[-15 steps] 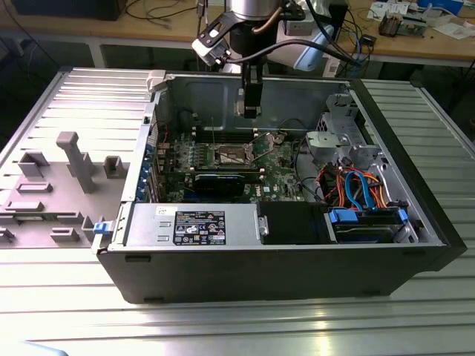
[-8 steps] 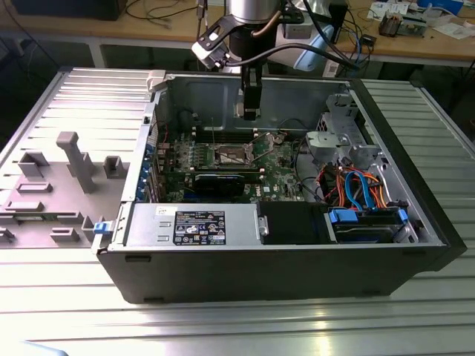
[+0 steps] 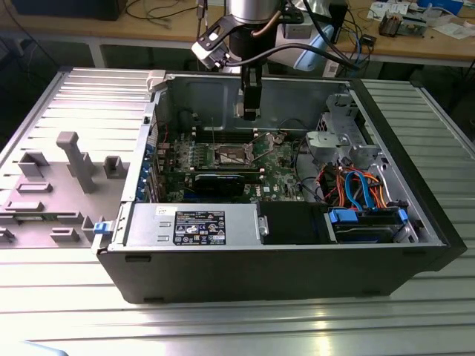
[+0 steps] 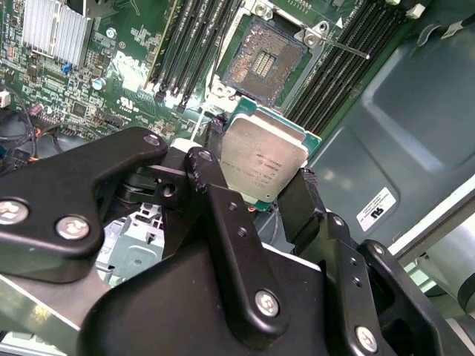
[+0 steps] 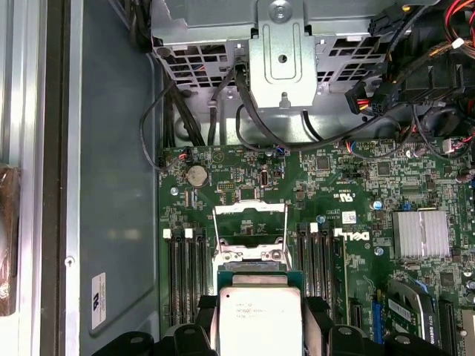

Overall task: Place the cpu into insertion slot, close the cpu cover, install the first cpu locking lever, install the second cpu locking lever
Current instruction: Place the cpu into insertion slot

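My gripper (image 3: pixel 250 111) hangs inside the open computer case, above the green board. It is shut on the cpu (image 4: pixel 263 159), a flat square chip with a silver-grey top, pinched by its edges between the black fingers (image 4: pixel 300 204). The insertion slot (image 4: pixel 263 63) lies uncovered a short way beyond the chip, its dark centre showing. In the first wrist view the cpu (image 5: pixel 260 315) sits just before the cpu cover (image 5: pixel 250 211), a silver frame standing raised over the slot. A thin locking lever (image 4: pixel 345 48) sticks out beside the slot. In the exterior view the slot (image 3: pixel 231 154) lies below the gripper.
Long black memory slots (image 5: pixel 189 271) flank the socket on both sides. A finned heatsink (image 5: pixel 421 233), a drive cage (image 3: pixel 341 141) with coloured cables and a power supply (image 3: pixel 193 222) fill the case. A grey fixture plate (image 3: pixel 67 170) lies at the exterior view's left.
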Motion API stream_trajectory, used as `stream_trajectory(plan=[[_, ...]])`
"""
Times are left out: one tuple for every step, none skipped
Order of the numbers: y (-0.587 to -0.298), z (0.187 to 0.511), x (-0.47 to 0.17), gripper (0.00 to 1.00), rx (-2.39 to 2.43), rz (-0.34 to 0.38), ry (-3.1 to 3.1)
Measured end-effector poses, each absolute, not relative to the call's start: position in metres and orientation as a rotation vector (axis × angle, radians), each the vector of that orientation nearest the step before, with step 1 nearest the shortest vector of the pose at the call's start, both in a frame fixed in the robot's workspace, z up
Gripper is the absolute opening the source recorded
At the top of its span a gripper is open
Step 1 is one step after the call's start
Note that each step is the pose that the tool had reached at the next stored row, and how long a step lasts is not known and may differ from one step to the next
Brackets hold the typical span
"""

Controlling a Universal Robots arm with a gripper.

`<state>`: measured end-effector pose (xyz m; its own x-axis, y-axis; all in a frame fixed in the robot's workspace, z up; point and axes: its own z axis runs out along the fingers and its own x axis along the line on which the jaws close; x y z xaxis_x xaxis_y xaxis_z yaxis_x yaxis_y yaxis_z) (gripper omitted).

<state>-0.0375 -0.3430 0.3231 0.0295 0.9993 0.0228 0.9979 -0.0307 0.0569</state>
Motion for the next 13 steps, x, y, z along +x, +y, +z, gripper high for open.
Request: stream_trajectory(plan=[[-0.343,0.323,-0.038,0.55,2.236,0.087,2.170],[-0.343,0.323,-0.038,0.55,2.235,0.087,2.170],[-0.343,0.323,-0.038,0.55,2.231,0.088,2.175],[-0.343,0.322,-0.039,0.55,2.224,0.088,2.183],[-0.343,0.319,-0.039,0.55,2.217,0.088,2.190],[-0.343,0.318,-0.040,0.55,2.211,0.088,2.196],[-0.343,0.316,-0.040,0.55,2.207,0.088,2.200],[-0.343,0.314,-0.040,0.55,2.203,0.088,2.204],[-0.343,0.312,-0.040,0.55,2.199,0.088,2.209],[-0.343,0.311,-0.040,0.55,2.196,0.088,2.212],[-0.343,0.310,-0.040,0.55,2.192,0.088,2.216],[-0.343,0.308,-0.040,0.55,2.187,0.087,2.220],[-0.343,0.306,-0.040,0.55,2.185,0.087,2.222]])
